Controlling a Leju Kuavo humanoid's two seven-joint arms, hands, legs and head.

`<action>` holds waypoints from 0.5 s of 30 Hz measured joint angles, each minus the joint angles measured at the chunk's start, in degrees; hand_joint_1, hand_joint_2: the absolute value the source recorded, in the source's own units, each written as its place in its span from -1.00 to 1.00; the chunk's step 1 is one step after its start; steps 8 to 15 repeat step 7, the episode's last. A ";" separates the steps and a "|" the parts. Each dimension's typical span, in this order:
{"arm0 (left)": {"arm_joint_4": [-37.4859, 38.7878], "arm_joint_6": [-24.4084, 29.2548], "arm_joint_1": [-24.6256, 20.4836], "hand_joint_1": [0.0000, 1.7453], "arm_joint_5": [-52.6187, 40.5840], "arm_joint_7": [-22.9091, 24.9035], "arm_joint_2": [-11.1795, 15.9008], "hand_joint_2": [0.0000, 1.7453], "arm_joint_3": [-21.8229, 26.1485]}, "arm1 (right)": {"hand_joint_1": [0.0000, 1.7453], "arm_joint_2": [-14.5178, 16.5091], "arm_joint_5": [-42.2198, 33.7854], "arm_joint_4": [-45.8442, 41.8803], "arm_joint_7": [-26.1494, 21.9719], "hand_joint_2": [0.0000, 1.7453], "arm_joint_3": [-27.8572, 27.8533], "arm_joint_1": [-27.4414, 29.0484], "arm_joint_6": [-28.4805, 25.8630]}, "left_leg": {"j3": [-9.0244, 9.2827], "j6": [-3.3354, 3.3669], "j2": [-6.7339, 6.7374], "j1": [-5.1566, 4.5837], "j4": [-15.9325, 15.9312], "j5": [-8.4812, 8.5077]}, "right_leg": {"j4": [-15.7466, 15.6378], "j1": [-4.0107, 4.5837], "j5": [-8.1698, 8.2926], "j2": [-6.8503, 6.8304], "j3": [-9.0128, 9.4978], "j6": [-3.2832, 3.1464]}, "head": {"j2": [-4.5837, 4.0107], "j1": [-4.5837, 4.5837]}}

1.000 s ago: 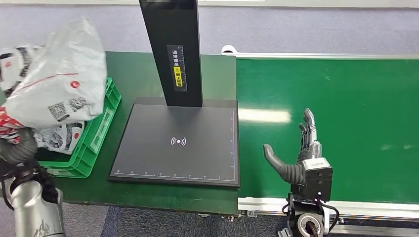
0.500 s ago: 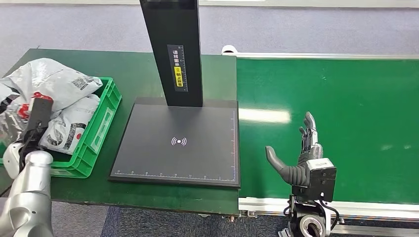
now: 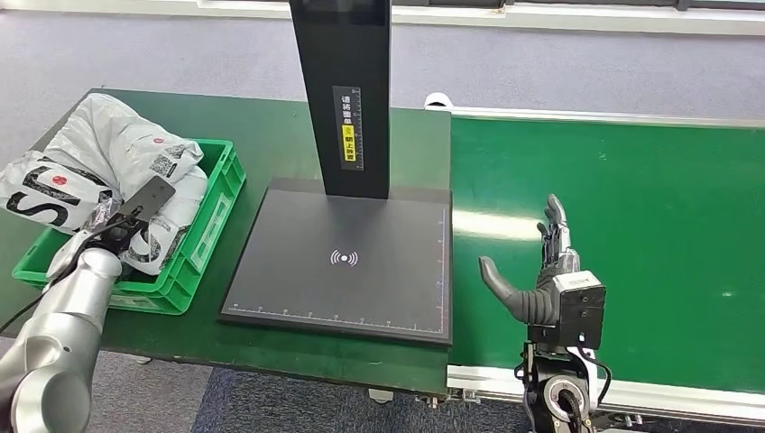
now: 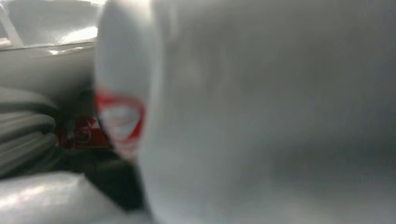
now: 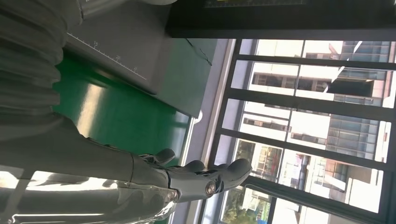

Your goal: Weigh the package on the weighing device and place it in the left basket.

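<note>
The grey plastic package [image 3: 117,144], with a red dot and a printed code, lies on top of the pile in the green basket [image 3: 213,225] at the left of the table. My left hand [image 3: 106,227] reaches into the basket on the package's near side. Bags hide its fingers, so I cannot tell whether it still grips. In the left wrist view a blurred grey package [image 4: 280,116] sits right against the camera. The black scale plate [image 3: 347,262] is bare. My right hand [image 3: 544,275] stands open and upright over the green belt, its fingers [image 5: 205,179] spread and holding nothing.
Several other grey and white bags fill the basket, one [image 3: 50,185] hanging over its far left rim. The scale's black post [image 3: 347,99] rises at the back of the plate. The green conveyor belt [image 3: 649,225] runs along the right.
The package came down from high at the left into the basket, and my left arm followed it down. The camera shifted, sliding the whole scene right. My right hand stayed put.
</note>
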 joint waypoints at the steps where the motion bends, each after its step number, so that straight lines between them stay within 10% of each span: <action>1: 0.21 1.36 0.11 -1.00 1.41 -1.41 0.01 1.00 0.19 | -1.00 -0.06 -0.08 0.06 0.01 1.00 -0.01 0.00 -0.11 | -0.03 0.03 0.00 0.00 0.01 0.04 | 0.00 0.00 0.05 0.00 -0.04 0.02 | -0.01 0.01; 7: 0.08 9.09 1.72 -1.00 11.66 -11.79 -0.27 1.00 3.14 | -1.00 -0.29 -0.31 0.07 -0.02 1.00 -0.02 1.07 -0.86 | -0.20 0.05 0.28 -0.01 0.05 0.12 | 0.02 0.02 0.30 0.18 -0.26 0.01 | 0.01 0.03; 15: 0.08 9.09 1.72 -1.00 11.66 -11.79 -0.27 1.00 3.14 | -1.00 -0.29 -0.31 0.07 -0.02 1.00 -0.02 1.07 -0.86 | -0.20 0.05 0.28 -0.01 0.05 0.12 | 0.02 0.02 0.30 0.18 -0.26 0.01 | 0.01 0.03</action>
